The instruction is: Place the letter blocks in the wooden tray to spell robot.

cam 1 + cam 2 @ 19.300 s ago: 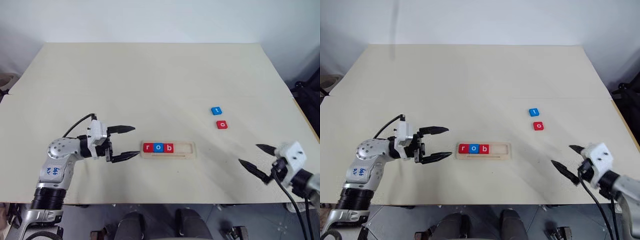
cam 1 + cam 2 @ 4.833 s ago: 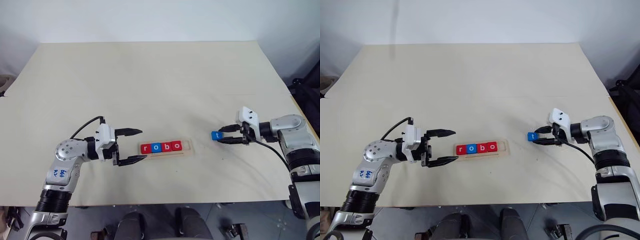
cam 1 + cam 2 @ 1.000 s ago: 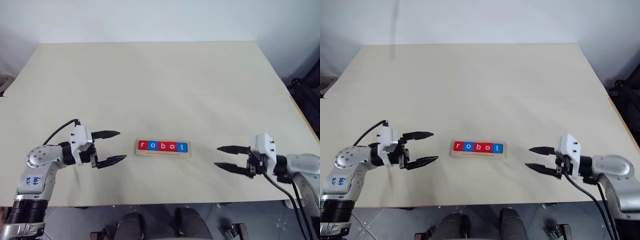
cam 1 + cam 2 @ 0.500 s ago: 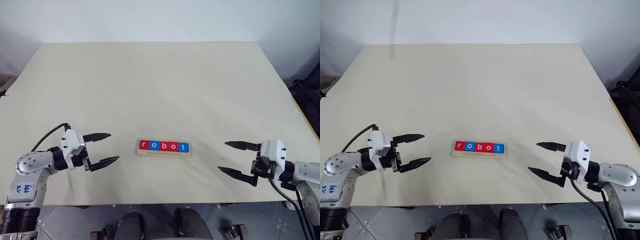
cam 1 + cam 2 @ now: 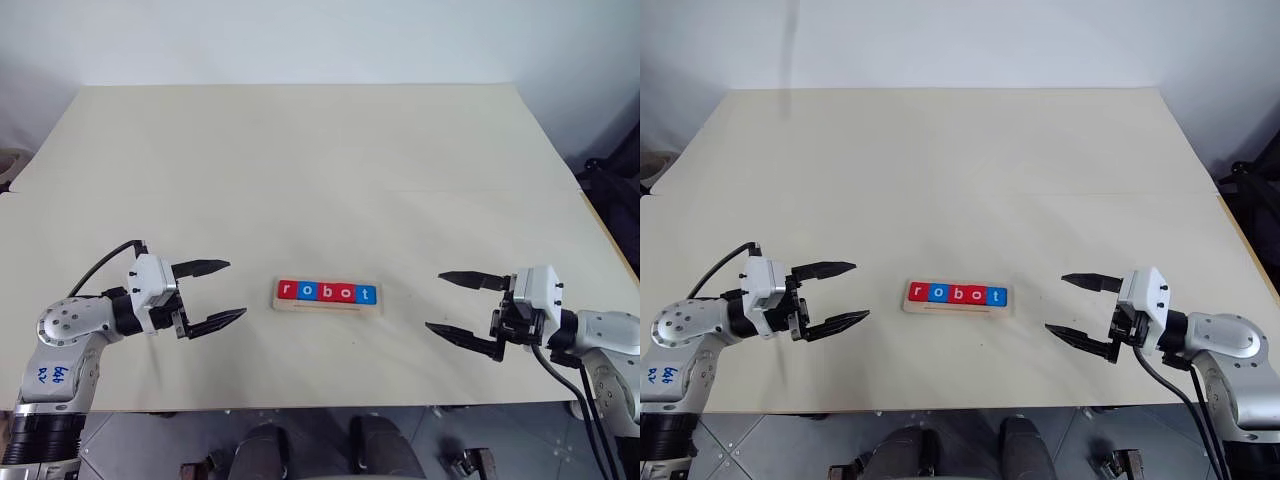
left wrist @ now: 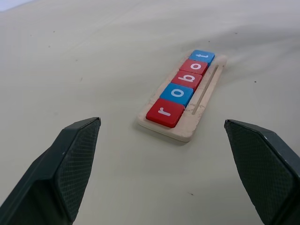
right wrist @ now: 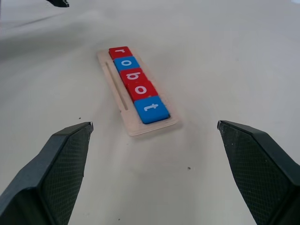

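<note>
Bright even light, soft faint shadows, no glare; wrist views slightly soft

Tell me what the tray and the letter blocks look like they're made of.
Tray: pale unfinished wood, judging by its matte, light surface and cut groove. Blocks: smooth painted or plastic tiles, red and blue with a slight sheen and white letters; which one, the look leaves open.

The broad cream tabletop (image 5: 300, 160) lies bare on every side of the long pale wooden tray (image 5: 327, 304), whose groove is packed end to end with five red and blue letter blocks (image 5: 327, 292). Bare surface separates the tray from each gripper.
</note>
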Available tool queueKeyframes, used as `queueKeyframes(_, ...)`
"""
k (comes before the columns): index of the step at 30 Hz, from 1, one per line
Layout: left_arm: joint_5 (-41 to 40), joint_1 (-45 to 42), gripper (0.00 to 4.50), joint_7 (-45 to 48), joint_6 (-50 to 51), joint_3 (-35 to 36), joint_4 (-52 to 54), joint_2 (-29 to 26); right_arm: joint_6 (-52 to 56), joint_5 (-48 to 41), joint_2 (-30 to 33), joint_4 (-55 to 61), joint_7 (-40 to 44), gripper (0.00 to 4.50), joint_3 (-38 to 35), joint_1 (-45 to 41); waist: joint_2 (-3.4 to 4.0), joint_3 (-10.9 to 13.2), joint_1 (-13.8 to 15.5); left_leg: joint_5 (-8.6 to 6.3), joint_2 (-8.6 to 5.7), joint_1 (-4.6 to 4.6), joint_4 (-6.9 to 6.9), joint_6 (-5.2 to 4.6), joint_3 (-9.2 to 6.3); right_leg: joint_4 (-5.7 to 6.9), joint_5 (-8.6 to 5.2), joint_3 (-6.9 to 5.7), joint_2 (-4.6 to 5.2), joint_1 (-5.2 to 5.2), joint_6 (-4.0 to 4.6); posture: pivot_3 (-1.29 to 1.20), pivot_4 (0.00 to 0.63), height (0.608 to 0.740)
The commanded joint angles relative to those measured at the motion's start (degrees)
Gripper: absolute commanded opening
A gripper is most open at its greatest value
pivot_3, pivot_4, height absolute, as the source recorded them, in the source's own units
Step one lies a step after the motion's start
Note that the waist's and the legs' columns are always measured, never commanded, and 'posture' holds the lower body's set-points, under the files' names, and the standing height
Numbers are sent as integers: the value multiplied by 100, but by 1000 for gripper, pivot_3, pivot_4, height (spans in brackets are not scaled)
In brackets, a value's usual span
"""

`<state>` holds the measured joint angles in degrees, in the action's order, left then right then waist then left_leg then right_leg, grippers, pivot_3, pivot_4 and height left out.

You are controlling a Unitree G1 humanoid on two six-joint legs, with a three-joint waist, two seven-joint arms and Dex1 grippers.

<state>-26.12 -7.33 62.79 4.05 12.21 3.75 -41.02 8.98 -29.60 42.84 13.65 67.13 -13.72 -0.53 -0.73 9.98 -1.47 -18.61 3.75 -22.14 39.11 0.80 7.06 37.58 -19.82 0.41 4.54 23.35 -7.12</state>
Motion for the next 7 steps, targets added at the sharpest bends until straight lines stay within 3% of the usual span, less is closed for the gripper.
queueKeyframes(1,-164,-135,4500,-26,47,51,142,20,21,-138,63,206,-13,4466,-50,-64,0,0,1,0,0,0,0,0,0,0,0,0,0,0,0,0,150,740)
queueKeyframes(7,-30,-160,4500,2,-58,-66,120,11,-22,-64,66,112,22,4466,15,-100,0,0,0,0,0,0,1,0,0,1,0,0,0,0,0,0,150,740)
